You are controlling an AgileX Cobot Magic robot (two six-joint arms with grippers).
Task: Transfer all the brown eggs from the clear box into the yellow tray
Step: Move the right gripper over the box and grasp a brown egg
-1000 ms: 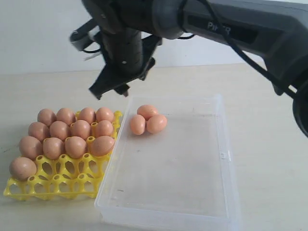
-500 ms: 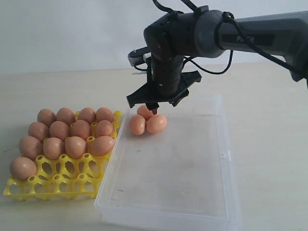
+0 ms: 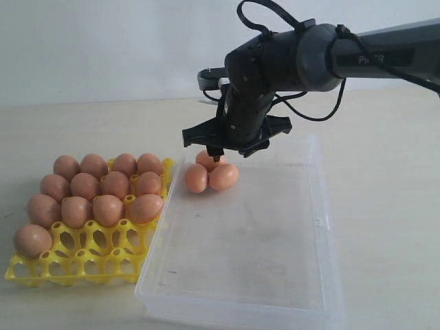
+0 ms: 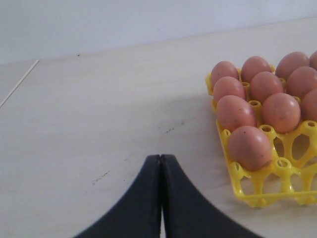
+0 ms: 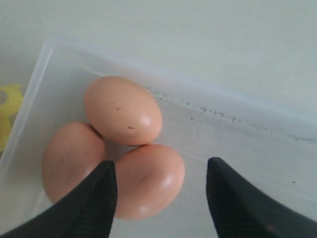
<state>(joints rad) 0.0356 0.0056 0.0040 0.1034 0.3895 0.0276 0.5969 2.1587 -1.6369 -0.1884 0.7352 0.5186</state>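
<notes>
Pale worktop (image 3: pixel 385 172) fills the frame beneath a plain white wall (image 3: pixel 82 48). Nearest, at lower left, the yellow tray (image 3: pixel 89 265) has its two front rows empty bar one egg. Counting that one, thirteen brown eggs (image 3: pixel 86 185) sit in its cups. Right of it, the clear box (image 3: pixel 254 247) is bare except for three eggs (image 3: pixel 210 175), touching in a cluster at its upper-left corner.

Just above them hangs the right claw (image 3: pixel 234 143), jaws spread wide and holding nothing. The left claw (image 4: pixel 161 163) is pressed together, empty, over bare worktop beside the tray.

These eggs look smooth, tan to reddish, faintly speckled. I judge them light, rigid, slippery and brittle (squeeze gently). They are best pinched across the short waist, outermost egg first so its neighbours don't roll.
</notes>
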